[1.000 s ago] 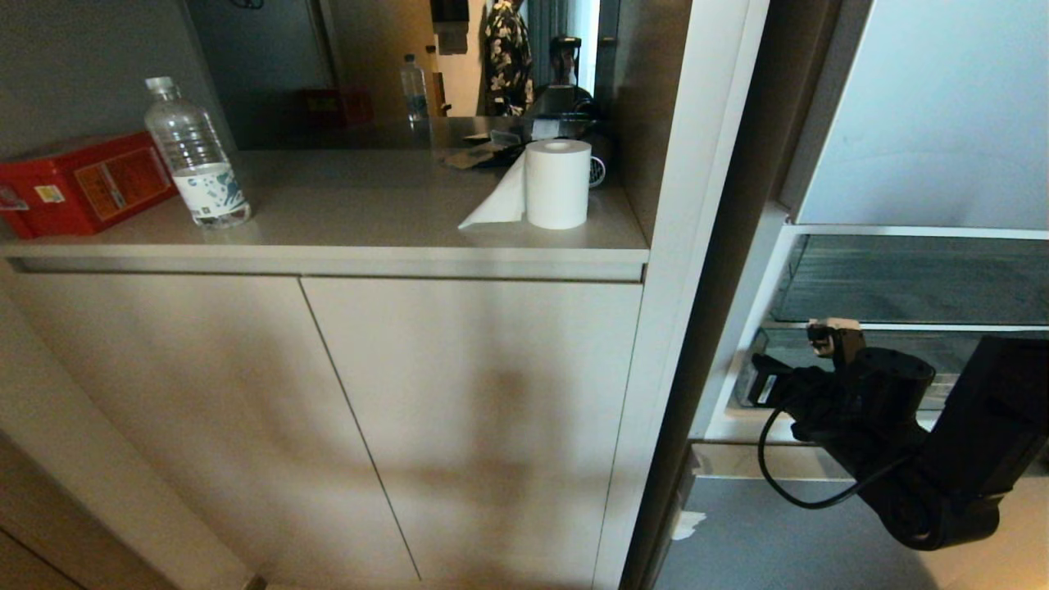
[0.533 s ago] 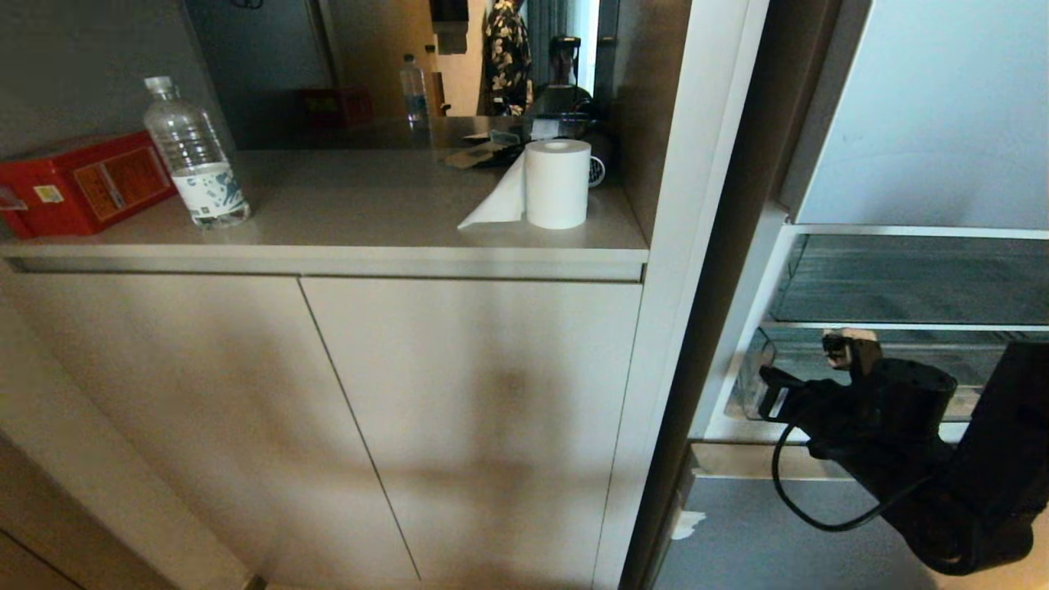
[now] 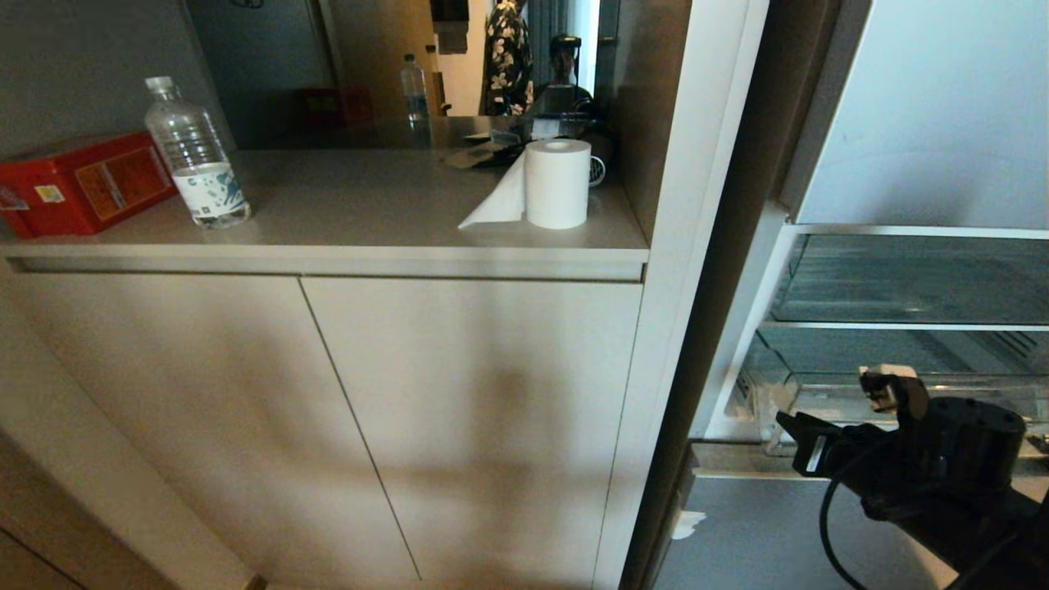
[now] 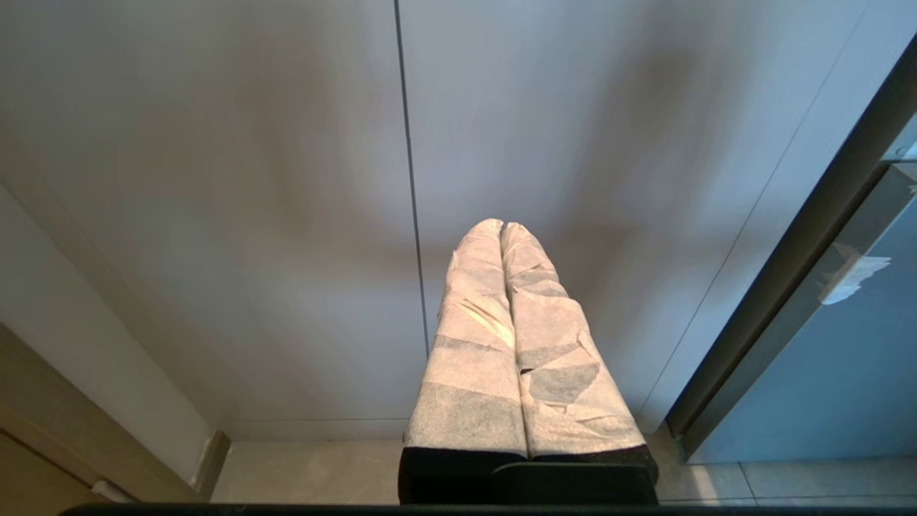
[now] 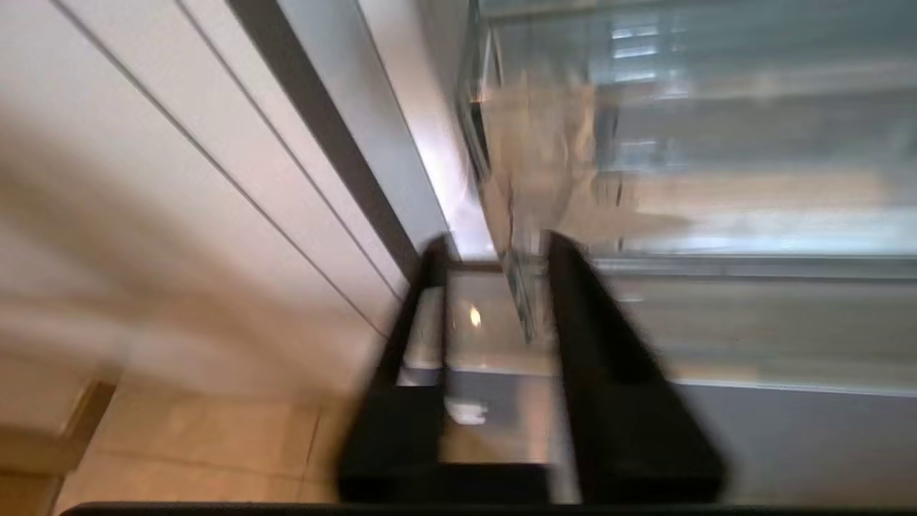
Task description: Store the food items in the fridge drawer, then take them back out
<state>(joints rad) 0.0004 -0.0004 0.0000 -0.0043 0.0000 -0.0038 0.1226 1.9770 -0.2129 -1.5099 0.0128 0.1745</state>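
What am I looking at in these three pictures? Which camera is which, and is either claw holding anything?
This is a two-armed robot on wheels. The wide picture is from its head, looking down at a counter and an open fridge. The other two are from cameras on its wrists. On the counter stand a water bottle, a red box and a paper roll. The right gripper is at the front of the clear fridge drawer with its jaws apart, holding nothing. The left gripper is shut and empty, facing the cabinet doors. No food shows.
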